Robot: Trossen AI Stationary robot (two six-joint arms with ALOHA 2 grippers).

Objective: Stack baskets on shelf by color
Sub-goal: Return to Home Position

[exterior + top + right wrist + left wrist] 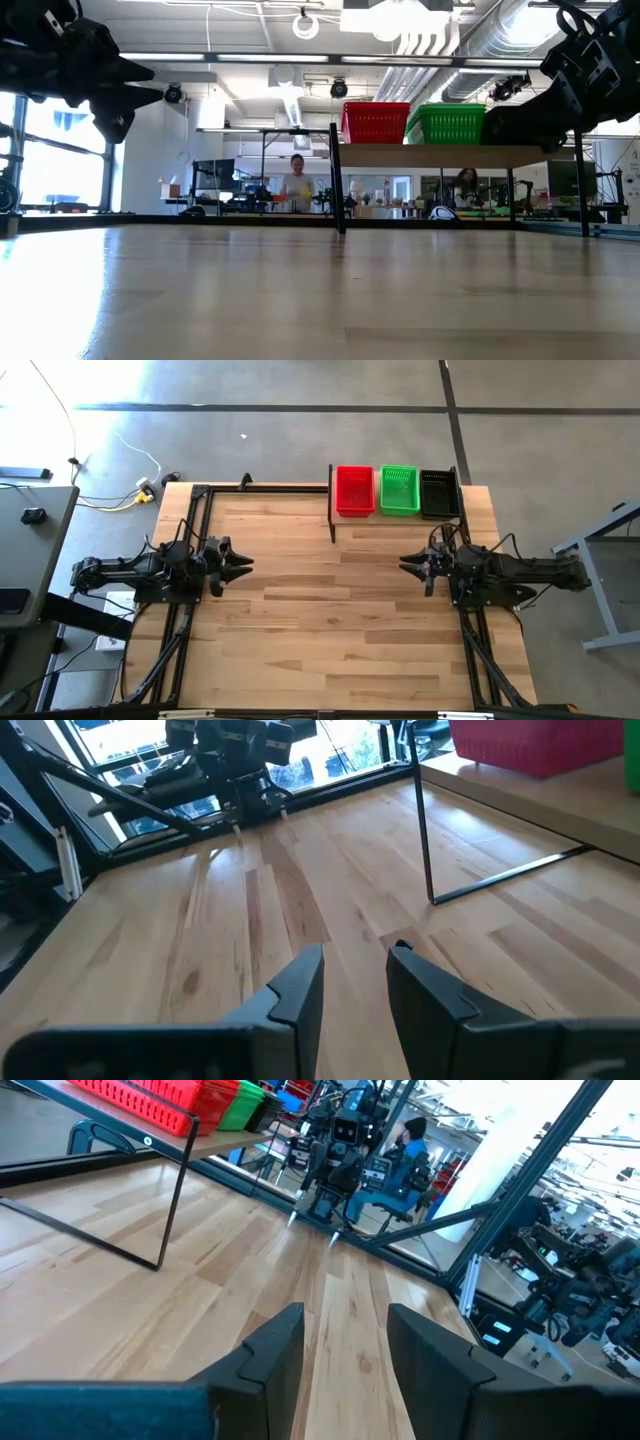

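**Slatted desk (330, 620), loaded shelf (440, 156): parking both arms**

Blond wood planks run across the desk, and I see nothing of the task lying on them. All the baskets sit on the shelf at the far edge, a light board on thin black posts (337, 180). The red stack (354, 490) is on the left, the green stack (399, 490) in the middle and the black stack (438, 493) on the right, side by side and close to touching. Their mesh plastic walls nest, so from above each pile reads as one basket; I cannot count the layers.

I judge the sorting done and the step in hand to be the return to rest. My left tool (245, 563) hangs above the desk's left side and my right tool (405, 565) above its right side, near the shelf. They face each other, well apart. Each holds nothing, its two dark fingers (272, 1348) parted by a modest gap.

The next move calls for little: settle each arm into its rest pose. The right one should keep clear of the shelf's posts, since light plastic stacks would likely topple at a knock.
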